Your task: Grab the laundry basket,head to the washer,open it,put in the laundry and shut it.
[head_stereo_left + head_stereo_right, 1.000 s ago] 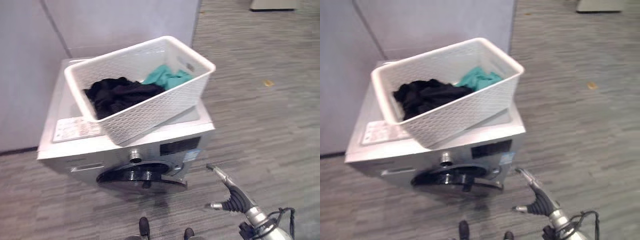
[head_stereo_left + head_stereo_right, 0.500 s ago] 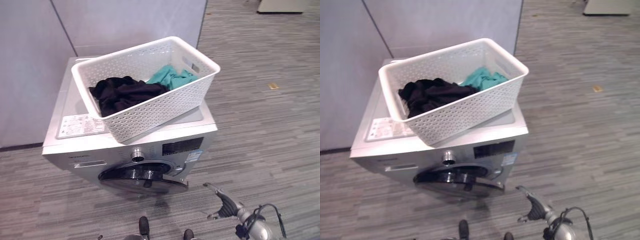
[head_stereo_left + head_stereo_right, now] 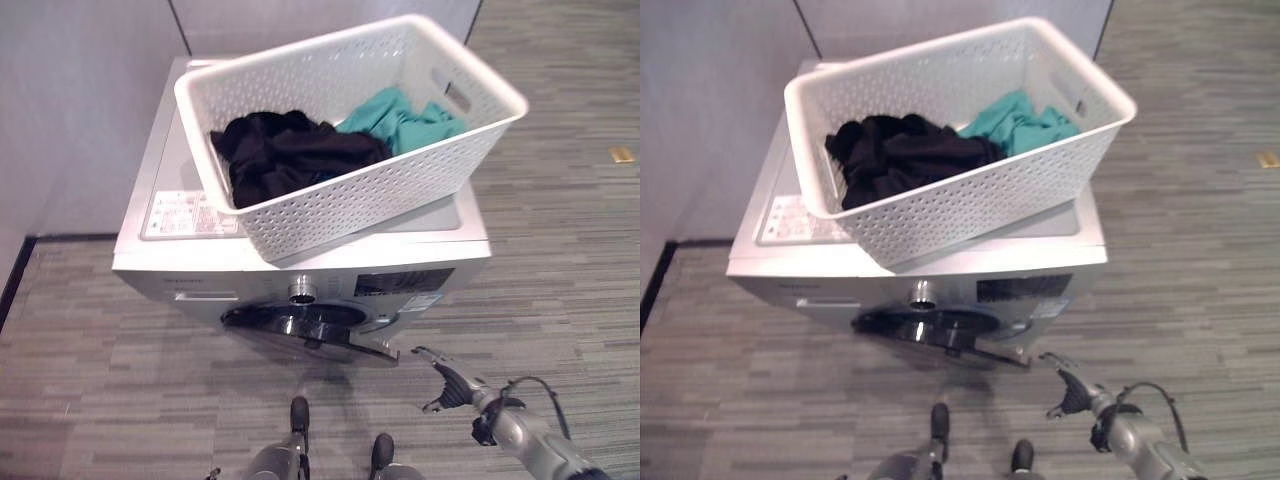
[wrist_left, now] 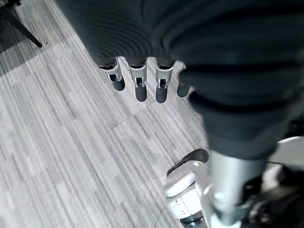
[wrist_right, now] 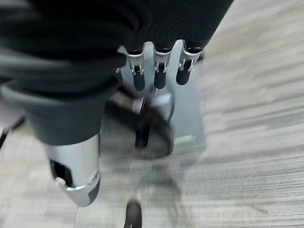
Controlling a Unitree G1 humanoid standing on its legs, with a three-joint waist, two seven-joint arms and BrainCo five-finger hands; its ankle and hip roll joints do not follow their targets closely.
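1. Washing machine (image 3: 300, 250) stands against the wall, its round door (image 3: 305, 328) open.
2. White laundry basket (image 3: 350, 200) rests on top of it, holding black clothes (image 3: 290, 152) and a teal garment (image 3: 400, 115).
3. Right hand (image 3: 447, 380), fingers relaxed and empty, hangs just below the door's right side.
4. Left hand (image 4: 142, 80) hangs above the floor, fingers straight, empty.

Open floor (image 3: 120, 400) is lying before the washer (image 3: 250, 280), whose door (image 3: 310, 328) is jutting out, with the basket (image 3: 370, 200) occupying its top.
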